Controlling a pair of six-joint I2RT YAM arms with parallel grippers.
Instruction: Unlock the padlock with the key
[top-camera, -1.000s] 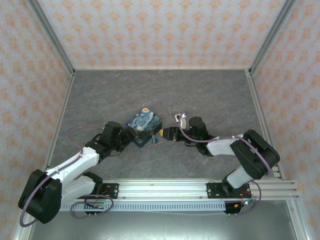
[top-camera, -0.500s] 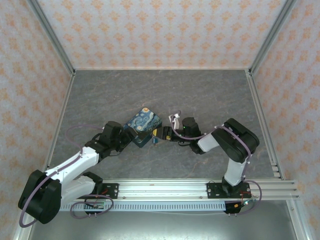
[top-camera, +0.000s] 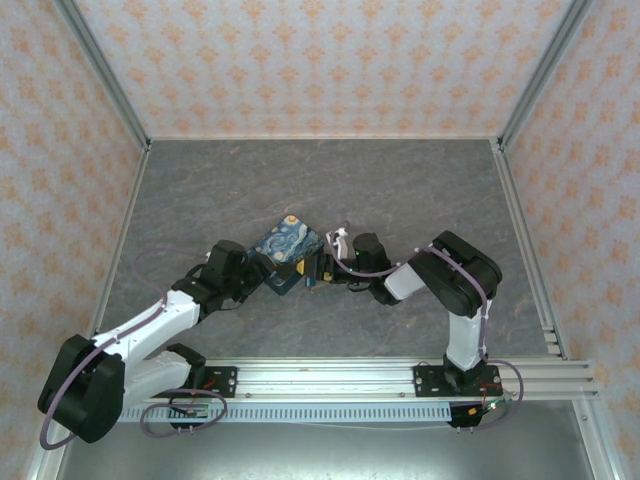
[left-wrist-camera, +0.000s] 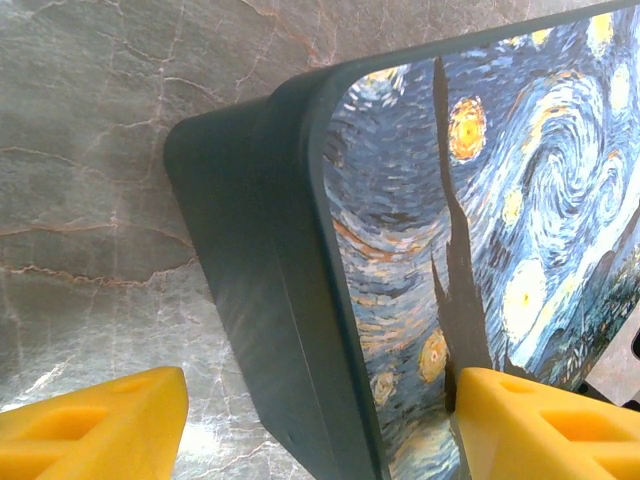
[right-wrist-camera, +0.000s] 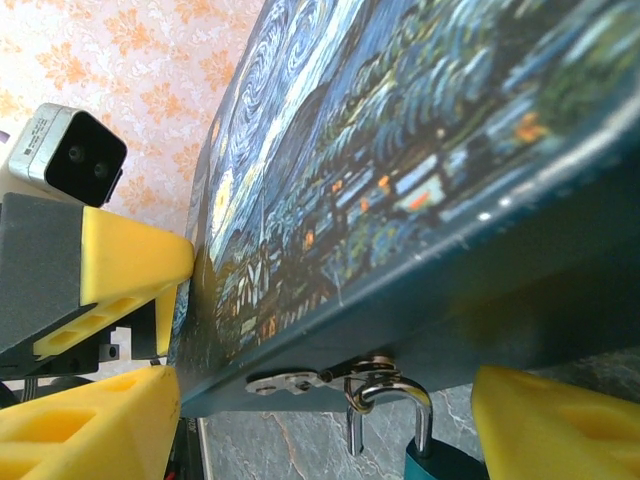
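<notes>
Desk (top-camera: 400, 190): grey marbled surface, closed in by patterned walls (top-camera: 320, 60) on three sides.
Left arm (top-camera: 150, 325): reaches from its base at the near edge towards the middle of the desk.
Right arm (top-camera: 455, 285): folded at the elbow, with the forearm lying low and pointing left towards the box.
Box (top-camera: 287, 248): blue swirl-print lid over a dark body, near the middle of the desk, between the two hands. One rounded corner faces the left wrist camera (left-wrist-camera: 450, 220). The front edge crosses the right wrist view (right-wrist-camera: 400, 170).
Left hand (top-camera: 262, 272): spread, with the box corner between the fingers (left-wrist-camera: 320, 425). One finger (left-wrist-camera: 90, 420) stands clear of the dark side wall, with desk visible between them. The other lies over the lid, and contact cannot be told.
Right hand (top-camera: 322, 268): spread and pinching nothing (right-wrist-camera: 320, 430), with one finger to each side of the padlock and apart from it.
Padlock (right-wrist-camera: 432, 462): teal body hanging below the front edge of the box. The grey shackle passes through a small metal ring beside a silvery latch plate (right-wrist-camera: 285, 380). It sits just beside the middle of the near right side of the box (top-camera: 311, 281).
</notes>
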